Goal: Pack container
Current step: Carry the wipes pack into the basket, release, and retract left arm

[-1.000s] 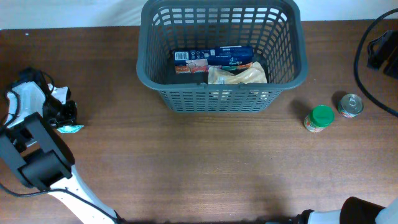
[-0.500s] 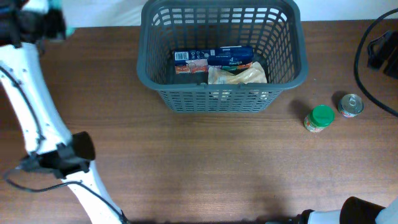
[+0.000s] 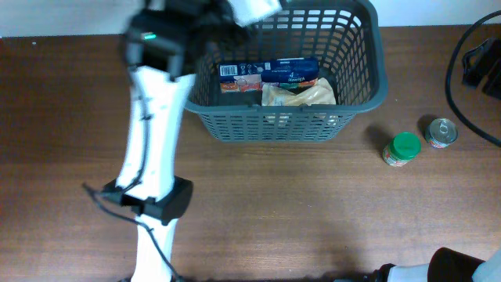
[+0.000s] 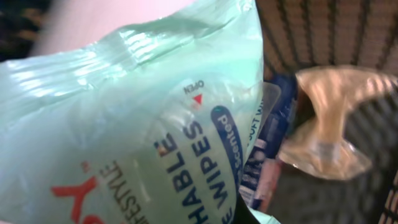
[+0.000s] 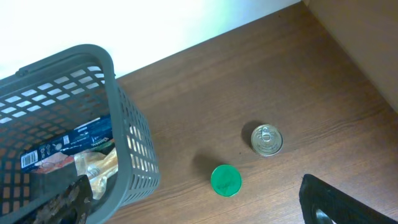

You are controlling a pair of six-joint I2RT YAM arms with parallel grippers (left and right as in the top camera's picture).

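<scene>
Overhead: dark grey basket [image 3: 368, 86] sits at the far middle of the wooden table [image 3: 274, 211]. Inside it lie a blue-and-white box [image 3: 266, 74] and a clear bag [image 3: 301, 94] of pale food, touching. The left arm [image 3: 153, 133] stretches up to the basket's left far corner; the left gripper [image 3: 249, 9] is motion-blurred there. A green-lidded jar [image 3: 405, 149] and a tin can [image 3: 442, 131] stand right of the basket, near each other, not touching.

Left wrist: a pale green wipes pack [image 4: 137, 137] fills the frame (fingers hidden behind it), held clamped over the basket's lattice wall, above the box and bag.

Right wrist: right gripper [image 5: 193, 199] has its dark fingers spread wide, holding nothing, high above the jar and can; the basket is at the left edge.
</scene>
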